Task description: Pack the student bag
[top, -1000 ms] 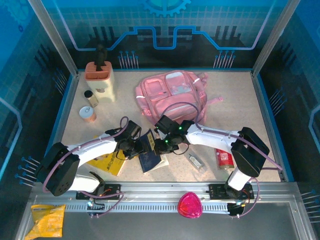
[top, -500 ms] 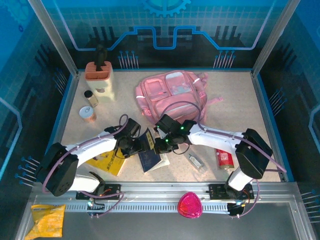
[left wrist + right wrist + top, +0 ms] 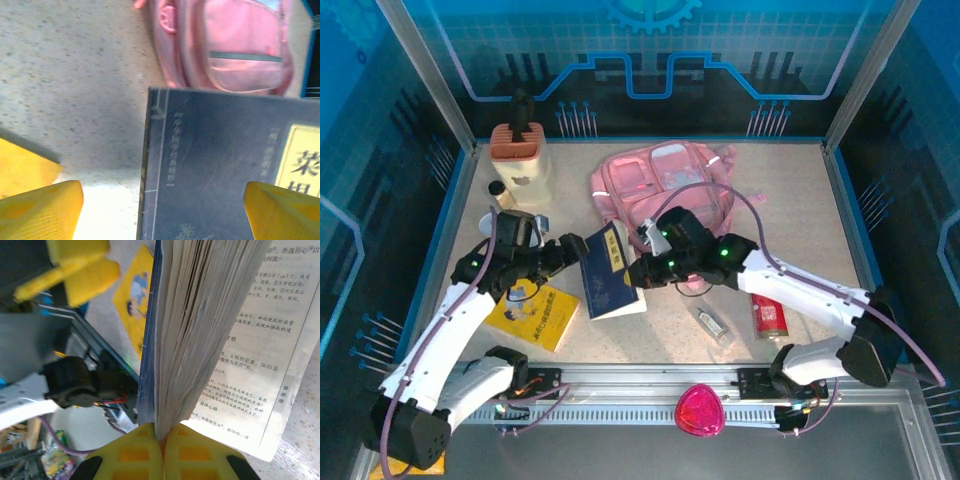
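The student bag (image 3: 660,185) lies flat at the back middle of the table; its pink pockets also show in the left wrist view (image 3: 235,45). A dark blue book (image 3: 605,272) is lifted and tilted in front of it. My right gripper (image 3: 638,272) is shut on the book's right edge; in its wrist view the fingers (image 3: 163,437) pinch the cover and page block (image 3: 200,315), and one printed page hangs loose. My left gripper (image 3: 560,255) stands open just left of the book. Its yellow fingertips (image 3: 162,210) are wide apart before the book's cover (image 3: 215,165).
A yellow book (image 3: 532,312) lies flat under the left arm. A small clear bottle (image 3: 708,320) and a red can (image 3: 768,315) lie at the front right. An orange-and-cream holder (image 3: 520,155) stands at the back left. A magenta rounded object (image 3: 698,408) sits on the front rail.
The left gripper has opened and risen beside the blue book's left edge. The right gripper has closed on the book and raised it towards the bag.
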`<move>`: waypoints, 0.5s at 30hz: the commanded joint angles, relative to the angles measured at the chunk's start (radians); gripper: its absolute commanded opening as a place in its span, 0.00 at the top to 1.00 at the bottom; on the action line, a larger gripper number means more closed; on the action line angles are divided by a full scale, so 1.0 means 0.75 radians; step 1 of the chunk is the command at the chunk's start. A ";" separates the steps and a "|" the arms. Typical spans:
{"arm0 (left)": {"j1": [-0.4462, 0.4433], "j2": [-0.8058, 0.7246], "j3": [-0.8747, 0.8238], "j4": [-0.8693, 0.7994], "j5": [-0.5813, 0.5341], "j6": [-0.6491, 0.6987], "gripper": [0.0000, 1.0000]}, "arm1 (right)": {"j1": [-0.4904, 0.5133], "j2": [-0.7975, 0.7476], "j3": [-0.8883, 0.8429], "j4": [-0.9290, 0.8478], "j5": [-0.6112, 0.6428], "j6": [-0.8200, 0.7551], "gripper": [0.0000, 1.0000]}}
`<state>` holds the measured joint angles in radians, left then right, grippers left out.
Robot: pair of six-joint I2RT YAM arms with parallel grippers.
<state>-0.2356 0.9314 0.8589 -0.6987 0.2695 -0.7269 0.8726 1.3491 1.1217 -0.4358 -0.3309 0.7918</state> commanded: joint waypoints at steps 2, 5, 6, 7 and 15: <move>0.010 -0.059 -0.036 0.180 0.205 -0.182 0.16 | -0.083 -0.072 0.084 0.112 -0.127 0.044 0.93; 0.009 -0.107 -0.125 0.370 0.259 -0.292 0.16 | -0.130 -0.091 0.097 0.135 -0.162 0.046 0.93; 0.008 -0.109 -0.142 0.412 0.282 -0.307 0.16 | -0.151 -0.097 0.091 0.153 -0.178 0.064 0.93; 0.005 -0.108 -0.157 0.452 0.306 -0.323 0.17 | -0.172 -0.106 0.075 0.182 -0.204 0.083 0.93; -0.100 -0.079 -0.201 0.794 0.406 -0.453 0.40 | -0.248 -0.126 0.023 0.286 -0.257 0.123 0.93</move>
<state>-0.2905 0.8635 0.7155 -0.2520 0.5098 -1.0065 0.7013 1.2831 1.1553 -0.2920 -0.4774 0.8719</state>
